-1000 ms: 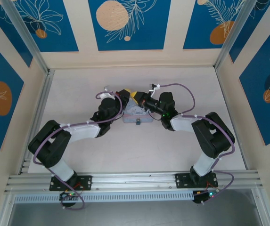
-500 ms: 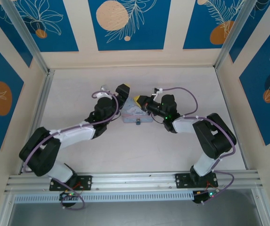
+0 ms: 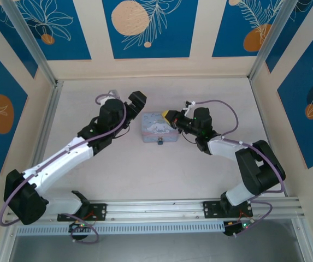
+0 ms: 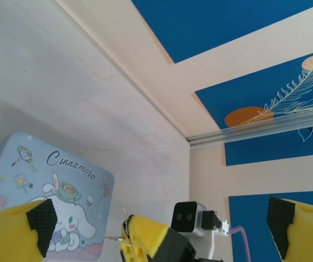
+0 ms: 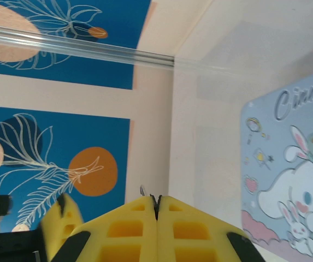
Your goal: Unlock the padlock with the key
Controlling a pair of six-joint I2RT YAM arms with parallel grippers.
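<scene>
well, nothing looks unlocked yet: the padlock is a tiny dark speck at the lower edge of the tin box, mid-frame from above. the right fingers are pressed shut on what seems the key, a thin sliver past their tips at the tin's upper right, while the left fingers gape empty at its upper left. i'd say fitting and turning the key remain, with the tin lying between key and lock on the desk.
</scene>
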